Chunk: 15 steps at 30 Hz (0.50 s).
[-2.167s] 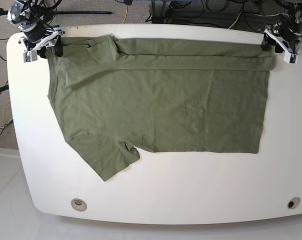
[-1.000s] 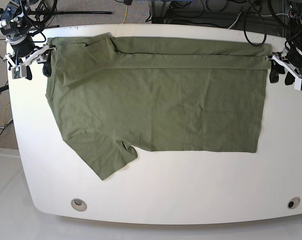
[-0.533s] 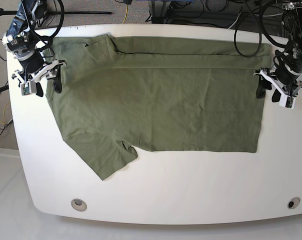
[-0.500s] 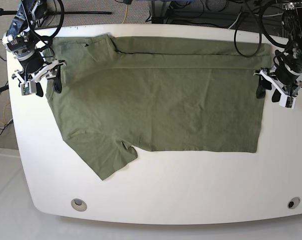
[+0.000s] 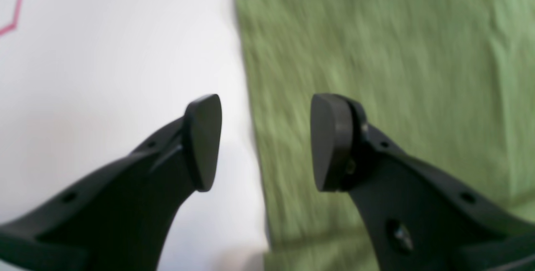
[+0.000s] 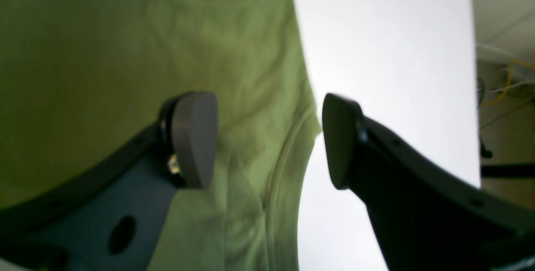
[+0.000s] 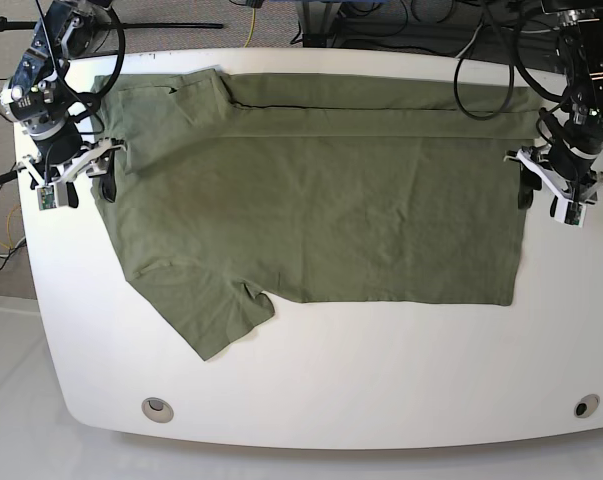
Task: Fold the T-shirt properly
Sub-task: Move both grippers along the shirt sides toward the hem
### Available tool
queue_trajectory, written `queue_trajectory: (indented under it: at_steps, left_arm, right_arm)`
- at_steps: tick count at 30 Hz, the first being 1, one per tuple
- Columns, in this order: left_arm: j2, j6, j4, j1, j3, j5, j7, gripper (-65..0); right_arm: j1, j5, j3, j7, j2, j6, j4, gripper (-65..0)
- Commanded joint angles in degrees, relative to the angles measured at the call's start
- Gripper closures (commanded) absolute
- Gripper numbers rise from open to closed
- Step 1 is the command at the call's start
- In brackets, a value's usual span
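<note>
Creased olive cotton T-shirt [image 7: 321, 190] lies flat; left gripper [image 5: 265, 141] and right gripper [image 6: 269, 139] spread

T-shirt [image 7: 321, 200]: soft matt olive cloth, faintly creased
table [image 7: 311, 380]: smooth white, slight sheen
left gripper [image 5: 265, 141] pads: matt black plastic
right gripper [image 6: 269, 139] pads: same
</note>
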Motion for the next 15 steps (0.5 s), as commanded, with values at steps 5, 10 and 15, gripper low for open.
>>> queue_trajectory:
  at_steps: [5, 10, 15]
  left_arm:
    - [-1.3, 0.0, -3.3, -2.7, -1.6, -1.0, -1.9, -30.6]
    - [-1.5, 0.0, -5.7, -4.9, -1.4, -1.2, -1.8, -30.8]
    - [-1.5, -0.1, -7.5, -7.6, -0.6, -2.3, -2.0, -31.3]
  right_arm:
    - [3.6, -0.2, 1.8, -0.5, 0.9, 1.1, -0.7, -38.4]
    - [5.5, -0.4, 2.0, -1.3, 1.0, 1.4, -1.7, -38.5]
    - [7.1, -0.7, 1.6, -1.5, 0.8, 1.7, -2.5, -38.6]
